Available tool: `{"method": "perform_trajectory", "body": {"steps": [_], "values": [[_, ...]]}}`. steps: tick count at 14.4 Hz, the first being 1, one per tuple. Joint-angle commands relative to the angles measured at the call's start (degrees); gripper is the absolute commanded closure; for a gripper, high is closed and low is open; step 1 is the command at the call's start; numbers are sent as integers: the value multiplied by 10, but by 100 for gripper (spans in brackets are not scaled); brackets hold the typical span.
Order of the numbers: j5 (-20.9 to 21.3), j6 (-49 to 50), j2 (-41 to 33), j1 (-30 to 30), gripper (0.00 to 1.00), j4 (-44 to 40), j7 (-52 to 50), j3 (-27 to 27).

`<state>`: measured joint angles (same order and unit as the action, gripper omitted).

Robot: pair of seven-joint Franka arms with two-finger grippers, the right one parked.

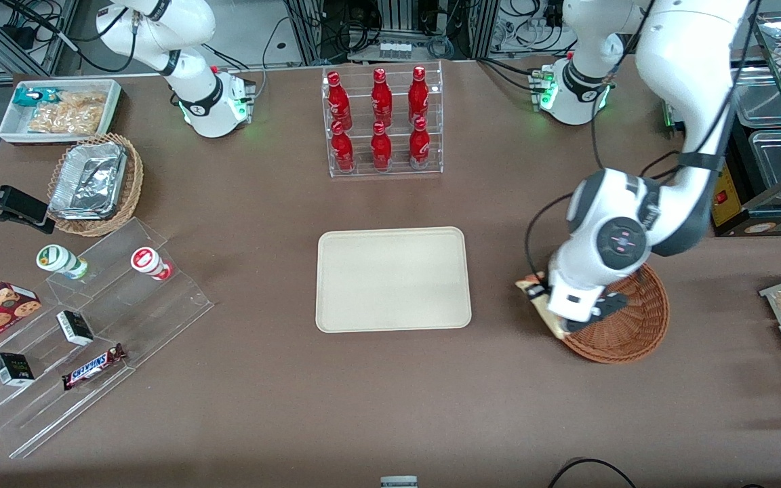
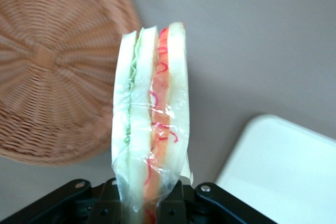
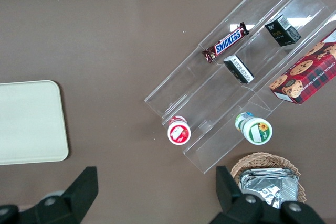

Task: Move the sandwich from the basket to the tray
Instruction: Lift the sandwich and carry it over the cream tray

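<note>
Above the basket's (image 1: 634,325) rim, end effector (image 2: 149,203) grips sandwich (image 2: 152,124).

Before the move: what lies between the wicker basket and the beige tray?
Only bare brown table, per front view; the claw holds the wrapped triangular sandwich at the reddish-brown basket's edge, beside the flat tray.

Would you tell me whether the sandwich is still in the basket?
Out: the gripper holds the sandwich lifted by the basket's rim, toward the tray; the basket looks empty.
</note>
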<state>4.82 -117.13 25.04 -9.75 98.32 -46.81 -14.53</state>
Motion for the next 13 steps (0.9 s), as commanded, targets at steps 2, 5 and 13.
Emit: {"method": "perform_trajectory", "body": {"steps": [2, 5, 13], "values": [[14, 9, 29, -82, 88, -43, -9, 7], [11, 9, 82, -149, 88, -102, -29, 7], [15, 9, 169, -250, 87, -195, -69, 10]]}}
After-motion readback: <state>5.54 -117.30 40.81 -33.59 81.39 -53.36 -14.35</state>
